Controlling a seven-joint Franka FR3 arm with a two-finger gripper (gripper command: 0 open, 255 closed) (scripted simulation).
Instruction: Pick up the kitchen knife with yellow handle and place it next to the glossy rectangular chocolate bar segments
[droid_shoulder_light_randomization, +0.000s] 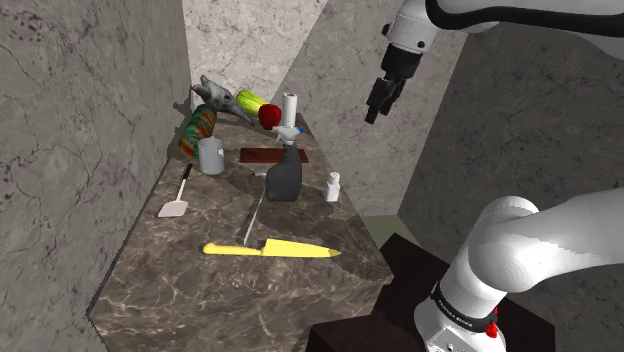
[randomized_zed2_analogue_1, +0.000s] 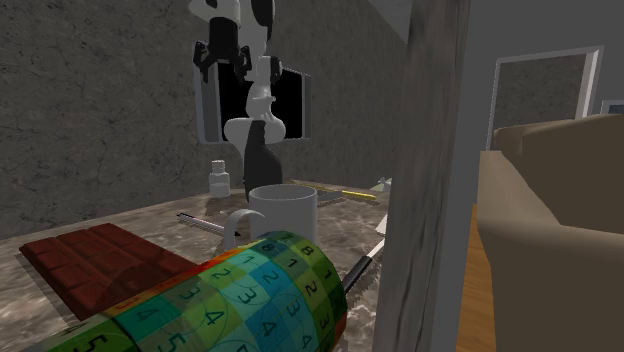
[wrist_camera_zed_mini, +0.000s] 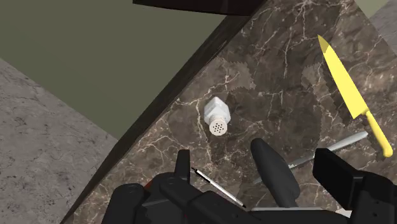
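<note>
The step in hand is the reach for the knife (droid_shoulder_light_randomization: 270, 248). It is yellow from tip to handle and lies flat on the marble counter (droid_shoulder_light_randomization: 200, 300), in the open stretch toward the stand, with its point toward the shoulder view's right. The gripper (droid_shoulder_light_randomization: 377, 108) hangs high above the counter's edge with its fingers spread wide and nothing between them, well apart from the knife. In the wrist view it sits roughly over the white shaker (wrist_camera_zed_mini: 217, 116). A good approach probably carries the hand across and down over the handle, turning the wrist so the fingers straddle the handle's width rather than its length, then closes low against the counter, since the knife is thin. A thin grey rod (droid_shoulder_light_randomization: 252, 213) runs from a dark grey tool (droid_shoulder_light_randomization: 285, 180) to just beside the handle, so the descent should keep to the handle's far end to avoid catching it. The chocolate bar (droid_shoulder_light_randomization: 272, 154) lies at the back of the counter, hemmed in by a mug (droid_shoulder_light_randomization: 211, 156), a white bottle (droid_shoulder_light_randomization: 290, 108) and that dark tool. The set-down therefore likely needs a high carry and a careful, aligned lowering into whatever bare strip borders the bar.
</note>
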